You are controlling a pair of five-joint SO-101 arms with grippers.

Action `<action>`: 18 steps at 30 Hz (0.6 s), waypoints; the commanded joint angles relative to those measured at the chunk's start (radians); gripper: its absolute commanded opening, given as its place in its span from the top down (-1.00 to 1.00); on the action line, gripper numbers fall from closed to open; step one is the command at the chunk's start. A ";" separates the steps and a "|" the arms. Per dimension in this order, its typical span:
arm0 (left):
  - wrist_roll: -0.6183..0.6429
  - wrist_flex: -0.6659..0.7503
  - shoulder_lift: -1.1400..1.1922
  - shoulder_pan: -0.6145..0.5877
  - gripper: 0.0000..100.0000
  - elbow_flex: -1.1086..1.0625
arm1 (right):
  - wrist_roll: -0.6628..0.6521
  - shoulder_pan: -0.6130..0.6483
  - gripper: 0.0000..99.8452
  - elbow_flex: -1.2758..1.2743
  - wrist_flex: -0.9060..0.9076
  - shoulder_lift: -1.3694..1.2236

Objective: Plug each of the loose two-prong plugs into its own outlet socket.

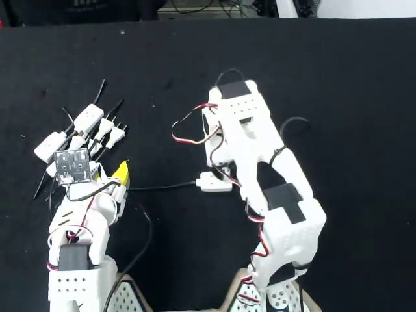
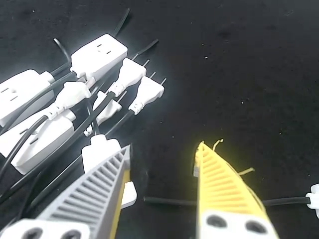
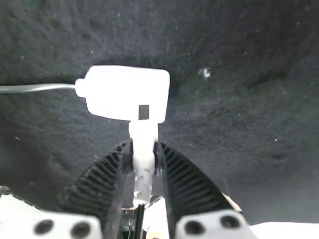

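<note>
Black cloth covers the surface [image 1: 338, 78]. On the right arm [image 1: 260, 149], the right jaws are closed tight on a white plug [image 3: 143, 149], pinching its flat sides. Its front end is just short of a white outlet [image 3: 127, 94] that lies alone mid-surface, with its cord [image 1: 162, 187] running off toward the left arm [image 1: 81, 221]. A prong shows, so this plug is not yet seated.

The left jaws stand partly open with nothing in them, just beside a tangle at the far left of the surface. There a loose plug [image 2: 130, 74] and a second plug [image 2: 148, 92] lie side by side, prongs pointing away from the pile, next to several outlets [image 2: 99, 54] and black cords [image 2: 30, 132].

These plugs are probably light, hard and smooth, and the stiff cords will likely tug them off line. The best hold is across the flat sides of the body, behind the prongs, never on the cord. The outlets look light too and will likely slide on the cloth under a push, so one arm should brace them.
</note>
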State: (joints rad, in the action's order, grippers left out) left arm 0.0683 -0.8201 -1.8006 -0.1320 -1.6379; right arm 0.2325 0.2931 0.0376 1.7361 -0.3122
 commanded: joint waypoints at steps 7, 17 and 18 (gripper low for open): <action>0.009 0.021 -0.008 0.001 0.57 0.016 | -0.011 -0.002 0.98 0.001 0.031 0.027; 0.009 0.021 -0.008 -0.002 0.57 0.019 | -0.032 -0.061 0.98 0.013 0.031 -0.035; 0.009 0.021 -0.008 -0.001 0.57 0.019 | -0.040 -0.068 0.98 0.015 0.031 -0.047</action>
State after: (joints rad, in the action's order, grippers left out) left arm 0.0683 -0.8201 -1.8006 -0.1320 -1.6379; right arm 0.2248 0.2716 0.0269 1.7361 -0.3307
